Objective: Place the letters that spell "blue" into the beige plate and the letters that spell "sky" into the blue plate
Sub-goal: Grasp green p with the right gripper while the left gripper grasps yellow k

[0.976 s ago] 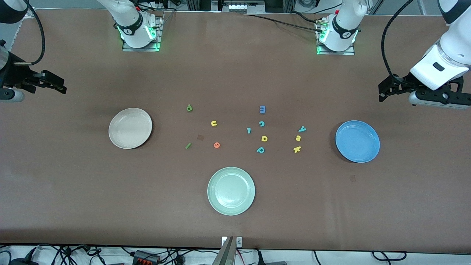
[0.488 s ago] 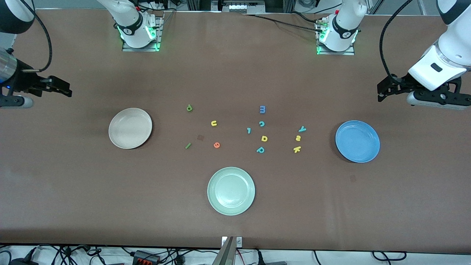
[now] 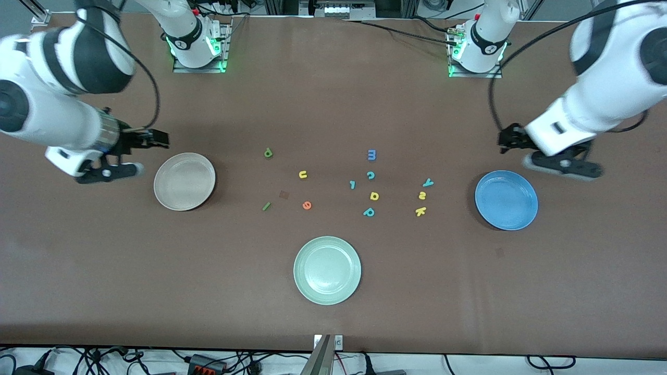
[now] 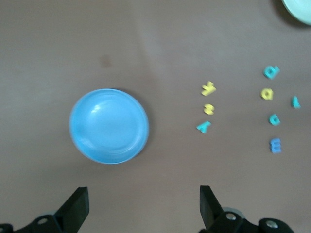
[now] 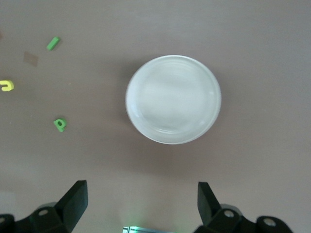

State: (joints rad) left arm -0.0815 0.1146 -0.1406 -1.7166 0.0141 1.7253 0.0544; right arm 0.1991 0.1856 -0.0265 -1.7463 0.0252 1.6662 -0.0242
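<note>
Seven task letters lie loose on the brown table (image 3: 104,271), none yet in a plate; the plates sit out toward the arms' ends, so that each arm serves the one at its own end.

- Beige plate (image 3: 184,181): bare, toward the right arm's end. Also seen in the right wrist view (image 5: 173,99).
- Blue plate (image 3: 506,200): bare, toward the left arm's end. Left wrist view (image 4: 109,125).
- "blue" set: green b (image 3: 268,152), yellow u (image 3: 303,174), green bar l (image 3: 266,206), orange e (image 3: 307,205). All lie between the beige plate and the table's middle; on the front view's clock face they run from about 2 to 4 o'clock of that plate.
- "sky" set: teal y (image 3: 428,182), yellow s (image 3: 422,195), yellow k (image 3: 420,211), in a close column just beside the blue plate, at its 9 o'clock.
- Right gripper (image 3: 156,138): fingers spread wide, holding nothing, over the table at about 10 o'clock of the beige plate. The "blue" letters lie past the plate from it, well apart, around its 4 o'clock.
- Left gripper (image 3: 504,139): fingers spread wide, empty, over the table at the blue plate's 12 o'clock. The "sky" column lies at its 7 to 8 o'clock, near.
- Not wanted: pale green plate (image 3: 327,270), blue m (image 3: 371,154), teal c (image 3: 370,175), small teal hooked letter (image 3: 353,184), yellow a-like letter (image 3: 374,196), teal p (image 3: 369,212).
</note>
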